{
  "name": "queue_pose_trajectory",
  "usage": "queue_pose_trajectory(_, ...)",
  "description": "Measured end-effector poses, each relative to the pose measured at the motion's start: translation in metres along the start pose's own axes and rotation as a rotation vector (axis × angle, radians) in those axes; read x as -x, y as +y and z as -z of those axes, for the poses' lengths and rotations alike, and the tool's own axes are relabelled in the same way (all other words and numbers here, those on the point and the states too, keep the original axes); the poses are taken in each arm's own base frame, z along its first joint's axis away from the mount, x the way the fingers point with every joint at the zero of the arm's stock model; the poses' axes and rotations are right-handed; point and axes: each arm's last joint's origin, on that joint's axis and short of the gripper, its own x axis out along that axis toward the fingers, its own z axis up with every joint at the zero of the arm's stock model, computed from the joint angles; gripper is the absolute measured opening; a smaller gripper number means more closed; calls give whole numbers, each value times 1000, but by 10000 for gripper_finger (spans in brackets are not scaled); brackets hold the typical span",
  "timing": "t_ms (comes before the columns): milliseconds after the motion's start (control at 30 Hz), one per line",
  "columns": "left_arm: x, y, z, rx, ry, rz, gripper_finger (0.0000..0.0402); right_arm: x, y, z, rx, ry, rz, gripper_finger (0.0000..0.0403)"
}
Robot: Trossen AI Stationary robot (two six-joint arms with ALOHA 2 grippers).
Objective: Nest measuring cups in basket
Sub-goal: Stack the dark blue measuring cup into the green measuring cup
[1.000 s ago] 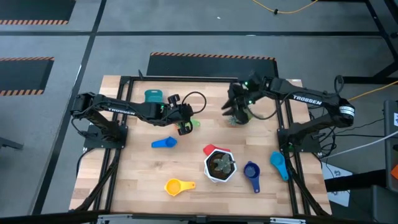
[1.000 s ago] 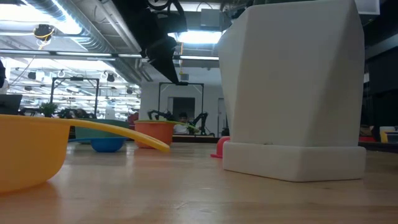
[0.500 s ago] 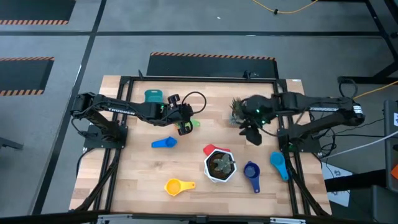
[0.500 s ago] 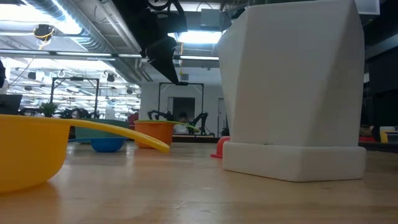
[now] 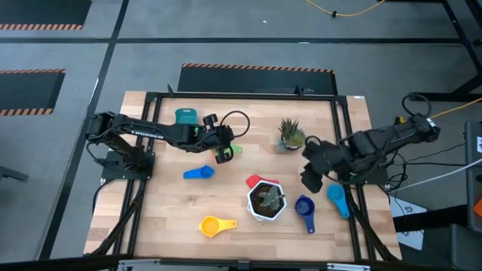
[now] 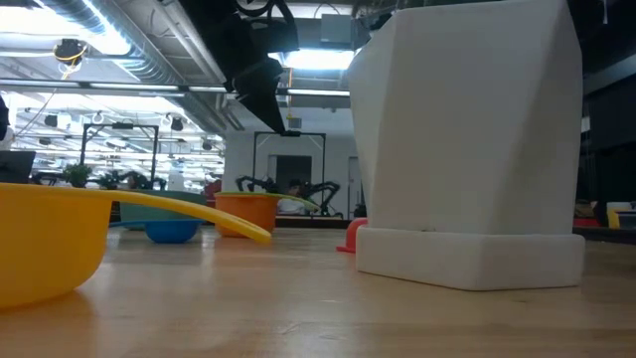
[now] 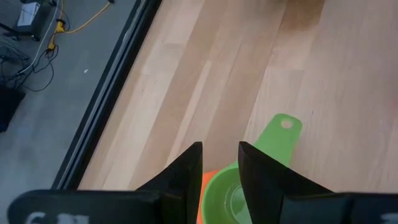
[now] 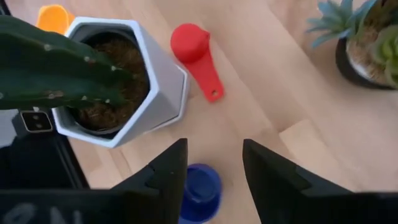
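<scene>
My left gripper (image 5: 224,150) hangs open above a green cup (image 7: 231,193) that sits nested in an orange cup (image 6: 243,212) on the table; its fingers stand clear above them (image 6: 283,124). The teal basket (image 5: 185,117) stands near the far edge, left of that gripper. A light blue cup (image 5: 198,173), a yellow cup (image 5: 216,224), a red cup (image 5: 254,181), a dark blue cup (image 5: 304,208) and a second light blue cup (image 5: 338,199) lie loose on the wood. My right gripper (image 5: 310,177) is open, just above and far of the dark blue cup (image 8: 200,190).
A white hexagonal plant pot (image 5: 266,200) stands near the middle, close to the red and dark blue cups. A small potted plant (image 5: 290,135) stands toward the far right. Bare wood lies along the near left and between the basket and the small plant.
My right arm has drawn back from the small potted plant, swinging toward the table's right and near edges, and now hovers by the dark blue cup. The plant stays where it was. My left arm and the cups have kept still.
</scene>
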Motion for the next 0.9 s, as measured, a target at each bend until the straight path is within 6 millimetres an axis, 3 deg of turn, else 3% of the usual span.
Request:
queue_pose_trajectory(300,0,0,0,0,1,10,96,-16,30,33,-99,33,46,159)
queue_pose_trajectory(500,0,-1,0,0,2,26,96,-37,48,55,-22,107,109,159)
queue_pose_trajectory(900,0,-1,0,1,2,27,96,-60,49,67,-28,163,306,159)
